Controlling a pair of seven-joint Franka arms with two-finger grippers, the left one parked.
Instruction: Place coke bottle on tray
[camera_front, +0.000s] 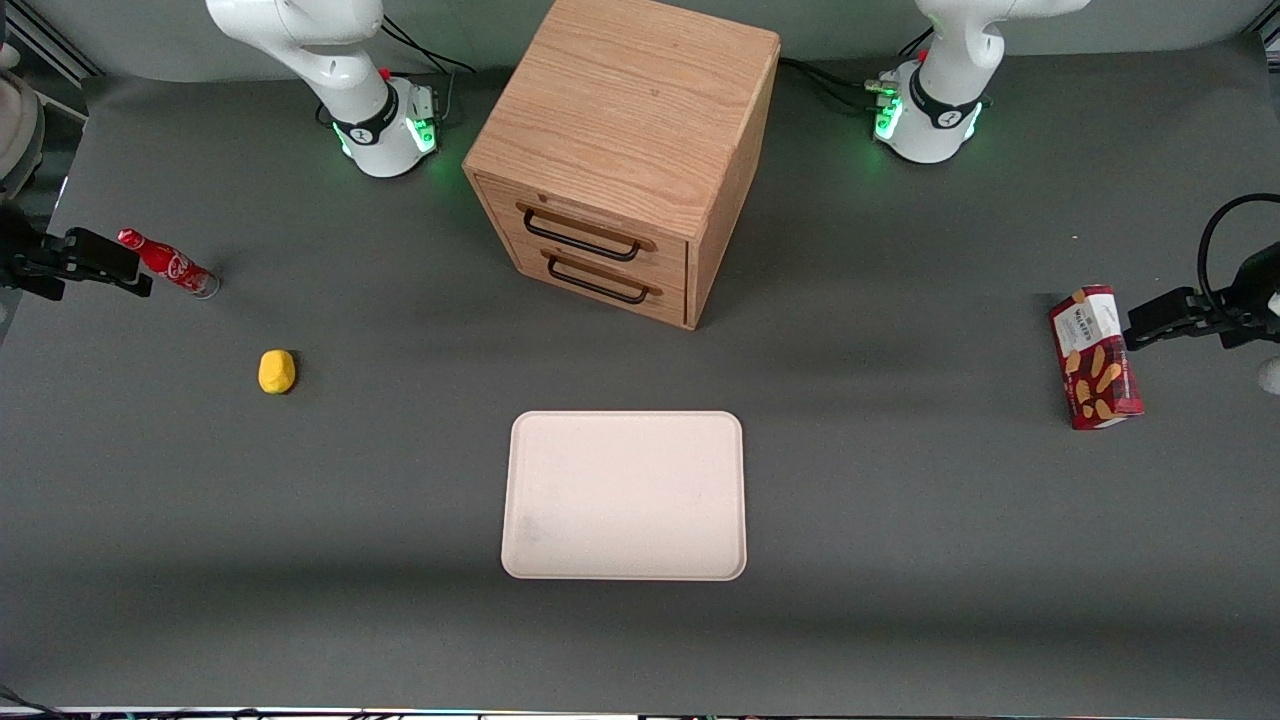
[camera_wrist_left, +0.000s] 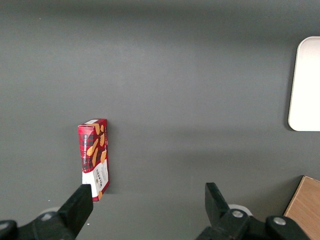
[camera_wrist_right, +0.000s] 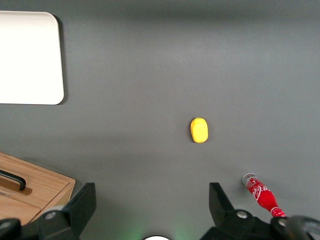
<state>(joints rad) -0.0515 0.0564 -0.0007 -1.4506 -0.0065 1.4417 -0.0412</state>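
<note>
Gripper (camera_wrist_right: 152, 210) hanging wide open and empty near coke bottle (camera_front: 168, 264), which is standing upright, well apart from tray (camera_front: 625, 496); a slim round body risks tipping over under 1 finger.

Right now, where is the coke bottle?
The coke bottle stands upright on the table toward the working arm's end, just past the open gripper, farther from the front camera than the yellow lump.

A dark grey table (camera_front: 900, 560) is seen under soft, even light. A wooden two-drawer cabinet (camera_front: 620, 150) with black handles is set on it.
</note>
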